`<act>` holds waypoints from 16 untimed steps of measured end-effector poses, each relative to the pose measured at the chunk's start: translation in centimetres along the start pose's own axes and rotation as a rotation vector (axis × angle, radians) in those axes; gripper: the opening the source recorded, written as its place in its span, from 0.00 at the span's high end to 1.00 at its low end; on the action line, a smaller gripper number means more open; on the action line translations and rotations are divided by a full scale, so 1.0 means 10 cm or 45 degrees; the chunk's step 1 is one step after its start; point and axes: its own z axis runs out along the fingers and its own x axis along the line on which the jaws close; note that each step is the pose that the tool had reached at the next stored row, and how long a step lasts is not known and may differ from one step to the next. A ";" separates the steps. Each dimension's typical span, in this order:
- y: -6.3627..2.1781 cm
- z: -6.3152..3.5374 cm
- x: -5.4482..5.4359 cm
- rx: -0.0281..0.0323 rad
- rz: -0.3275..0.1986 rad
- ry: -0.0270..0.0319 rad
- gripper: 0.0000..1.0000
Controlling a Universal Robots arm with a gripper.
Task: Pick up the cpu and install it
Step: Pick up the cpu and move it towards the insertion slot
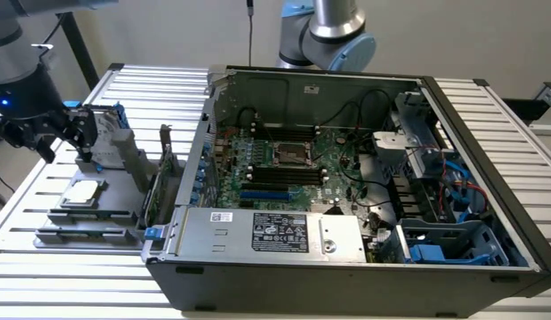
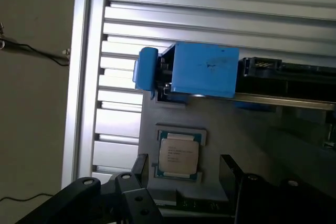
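- Two robot arms show in the exterior view. One at the exterior view's left carries the gripper [image 1: 66, 148], and a second arm [image 1: 333, 33] rises behind the far wall of the case.
- One case [image 1: 346, 273] lies open on the slatted table [image 1: 498, 120]. Inside are one board [image 1: 333, 150], one bare socket [image 1: 288, 155] near the board's middle, and one power supply [image 1: 275, 230] along the near side.
- One grey tray [image 1: 88, 219] sits on the table just left of the case.
- One cpu [image 1: 82, 193] lies flat in the tray, silver top up, well apart from the socket.
- One drive [image 1: 110, 143] with blue brackets stands at the tray's far end, just beside the gripper.
- From this view the gripper hangs above the tray, close over the cpu and clear of it.
- One cpu [image 2: 179, 155] appears in the wrist view, seated in a square pocket of the tray [image 2: 157, 114]. Its printed lettering shows here, whereas the exterior view gives a plain silver square.
- Two black fingers [image 2: 232, 174] of the gripper [image 2: 184, 167] stand spread wide and released. One is on each side of the cpu and apart from it, and nothing is grasped.
- One blue bracket [image 2: 205, 69] of the drive lies just beyond the cpu.
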 end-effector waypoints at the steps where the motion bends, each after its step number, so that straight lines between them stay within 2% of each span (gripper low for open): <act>1: -0.014 0.018 0.00 0.0000 0.000 -0.0001 0.35; 16: -0.187 0.286 0.01 -0.0002 0.011 -0.0003 0.35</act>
